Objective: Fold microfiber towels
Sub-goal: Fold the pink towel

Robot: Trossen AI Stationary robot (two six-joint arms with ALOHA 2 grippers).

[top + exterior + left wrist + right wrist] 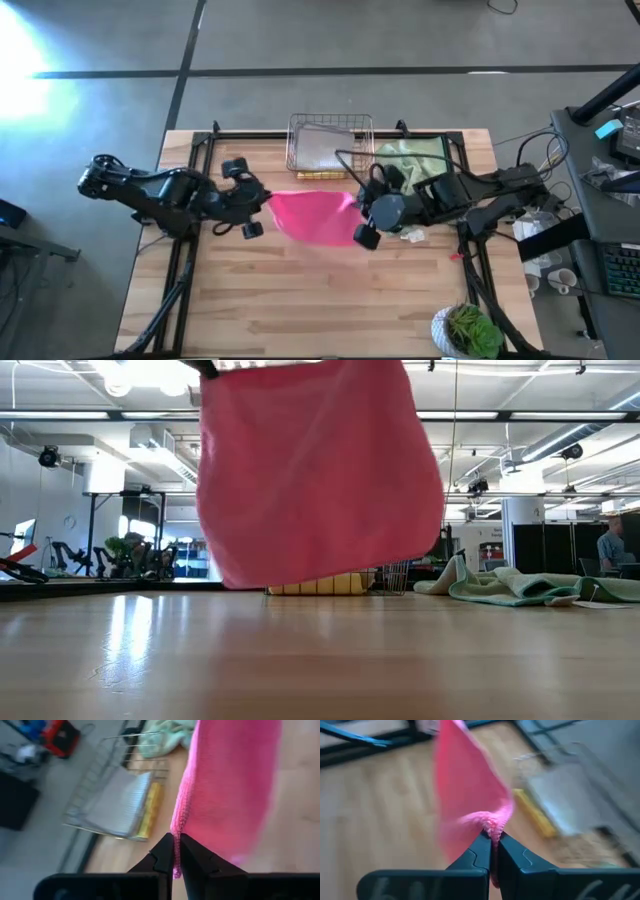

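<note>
A hot pink towel (315, 215) hangs spread between my two grippers over the middle of the table; in the low view the pink towel (320, 470) hangs as a broad sheet with its lower edge above the wood. My left gripper (176, 837) is shut on its left upper corner, and my right gripper (493, 837) is shut on its right upper corner. A grey towel and a yellow towel lie in the wire basket (330, 145) at the far edge. Pale green towels (410, 160) lie bunched on the table to the basket's right. My left gripper pinches the pink towel's hemmed edge at a corner (179, 822) between its two fingers, slanting down from the table's left. The cloth hangs below, clear of the table. My right gripper pinches a bunched corner of the towel (492, 822) between its two fingers, slanting down from the table's right. The cloth hangs away below it, clear of the table.
The wire basket (330, 582) stands just behind the hanging towel. The green towels (520, 585) lie at the far right. A potted plant (468, 330) sits at the near right corner. Bare wood (300, 300) stretches toward the near edge.
</note>
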